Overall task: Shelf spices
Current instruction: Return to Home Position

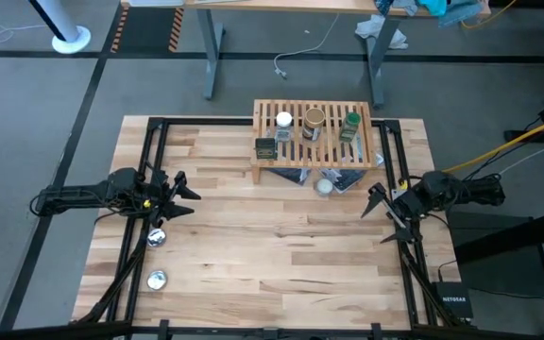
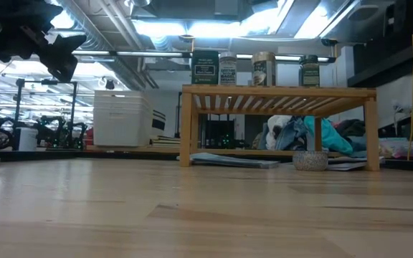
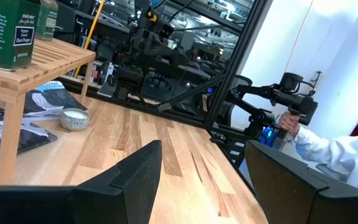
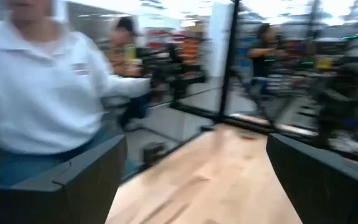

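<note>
Since nothing is left to carry, the step in hand is judged to be the arms' return to rest.

The left end effector: fingers partly open, empty; middle left of the high view, over the counter, well apart from the shelf.

The right end effector: fingers spread wide, empty; middle right, near the shelf's lower right corner.

Stock on the shelf, upper centre, left to right: dark tin, white-capped jar, tan round jar, green-lidded jar; all upright.

Counter, sundry: silver round pieces at lower left, beside the left arm.

The next move calls for no grip, only folding both arms back while keeping clear of the shelf.
</note>
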